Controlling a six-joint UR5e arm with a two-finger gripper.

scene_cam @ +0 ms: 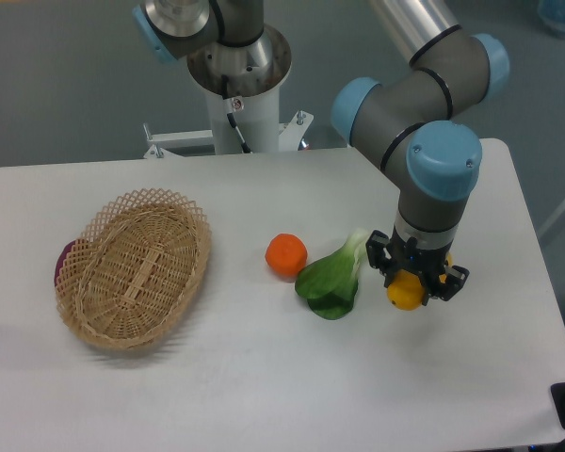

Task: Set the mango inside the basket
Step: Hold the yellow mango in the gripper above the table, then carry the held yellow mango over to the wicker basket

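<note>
The mango (405, 292) is yellow-orange and sits between the fingers of my gripper (415, 282) at the right of the table. The gripper points straight down and its fingers are closed on the mango's sides; most of the fruit is hidden under the gripper body. Whether the mango still touches the table I cannot tell. The basket (137, 268), light tan woven wicker, lies at the left of the table, far from the gripper, with nothing inside it.
A round orange fruit (286, 255) lies mid-table. A green leafy vegetable (332, 278) lies just left of the gripper, close to the mango. A dark purple thing (63, 265) peeks from behind the basket's left rim. The arm's base (237, 75) stands at the back.
</note>
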